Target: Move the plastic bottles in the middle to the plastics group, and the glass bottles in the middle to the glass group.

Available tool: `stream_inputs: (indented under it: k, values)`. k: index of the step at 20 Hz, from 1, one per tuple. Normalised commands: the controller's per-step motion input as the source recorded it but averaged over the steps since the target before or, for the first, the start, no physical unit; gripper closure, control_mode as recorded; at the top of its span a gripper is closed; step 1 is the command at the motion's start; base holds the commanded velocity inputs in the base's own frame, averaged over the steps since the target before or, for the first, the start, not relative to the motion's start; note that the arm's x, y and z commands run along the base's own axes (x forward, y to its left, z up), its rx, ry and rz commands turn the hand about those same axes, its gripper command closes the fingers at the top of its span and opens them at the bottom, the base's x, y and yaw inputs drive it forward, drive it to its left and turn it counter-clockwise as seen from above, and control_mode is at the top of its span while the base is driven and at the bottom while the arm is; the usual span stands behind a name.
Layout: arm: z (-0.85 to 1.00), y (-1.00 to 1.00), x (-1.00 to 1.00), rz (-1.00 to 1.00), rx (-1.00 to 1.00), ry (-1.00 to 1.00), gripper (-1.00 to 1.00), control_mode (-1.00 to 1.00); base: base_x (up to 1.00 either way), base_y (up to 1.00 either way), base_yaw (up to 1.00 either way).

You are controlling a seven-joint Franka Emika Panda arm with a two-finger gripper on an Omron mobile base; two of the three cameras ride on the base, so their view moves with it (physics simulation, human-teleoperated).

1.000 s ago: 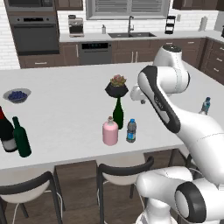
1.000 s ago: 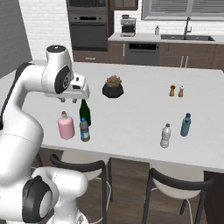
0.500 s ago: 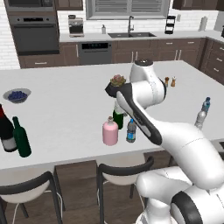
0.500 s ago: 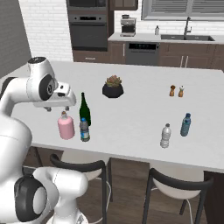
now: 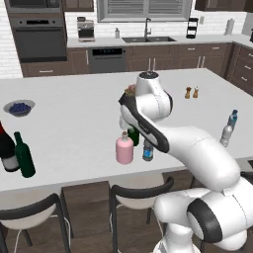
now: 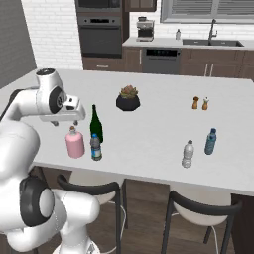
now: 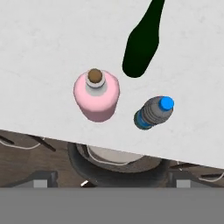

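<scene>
The gripper hangs above the near edge of the white island counter, its fingers spread wide with nothing between them. It sits over the squat pink bottle without touching it. In the hand view the pink bottle stands upright just left of centre, its cork stopper facing the camera. The slim dark green wine bottle rises at about 1 o'clock from it, and the small water bottle with the blue cap stands at about 4 o'clock, close by but apart. In the right base view these three form a tight cluster at the counter's near edge, with the wine bottle just behind the water bottle. Well off at 3 o'clock from the cluster stand the pale clear bottle and the blue-tinted bottle, near each other. In the left base view the big dark bottle with a red top and the stockier green bottle stand side by side at the far 9 o'clock end of the counter, with a grey bowl of blue berries behind them at about 12 o'clock. A potted plant and two small shakers stand farther back.
</scene>
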Motion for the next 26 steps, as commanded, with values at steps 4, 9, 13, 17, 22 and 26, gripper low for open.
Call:
stream_inputs:
  k: [4,9,13,17,22,26]
  values:
    - [-0.32,0.04,0.66,0.0,0.0,0.0,-1.0,-1.0,0.0,0.0,0.0]
    - [-0.45,0.19,0.25,0.0,0.0,0.0,-1.0,-1.0,0.0,0.0,0.0]
    - [-0.49,0.09,0.0,0.0,0.06,-0.04,-1.0,-1.0,0.0,0.0,0.0]
    - [-0.2,0.02,0.0,0.0,0.05,0.0,-1.0,-1.0,0.0,0.0,0.0]
    - [-0.08,0.08,0.2,0.0,0.0,0.0,-1.0,-1.0,0.0,0.0,0.0]
    - [0.0,0.16,0.31,0.0,0.0,0.02,-1.0,-1.0,0.0,0.0,0.0]
